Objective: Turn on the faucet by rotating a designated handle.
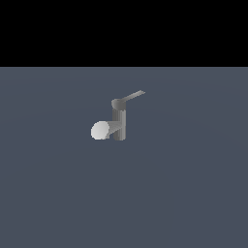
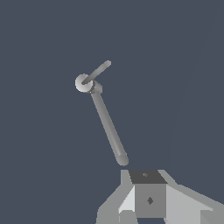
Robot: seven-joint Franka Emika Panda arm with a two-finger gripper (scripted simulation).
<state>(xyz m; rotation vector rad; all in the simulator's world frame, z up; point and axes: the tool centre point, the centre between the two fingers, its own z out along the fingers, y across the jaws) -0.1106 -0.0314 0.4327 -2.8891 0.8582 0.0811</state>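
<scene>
Upright faucet (image 1: 119,123), handle (image 1: 133,96) slanting upward

Gripper (image 2: 151,205) visible only in wrist view; grey body; jaw state unclear

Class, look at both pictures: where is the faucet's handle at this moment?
In the exterior view, the handle juts slantwise up toward that view's right from the top cap of the faucet, opposite the pale-ended spout.
</scene>
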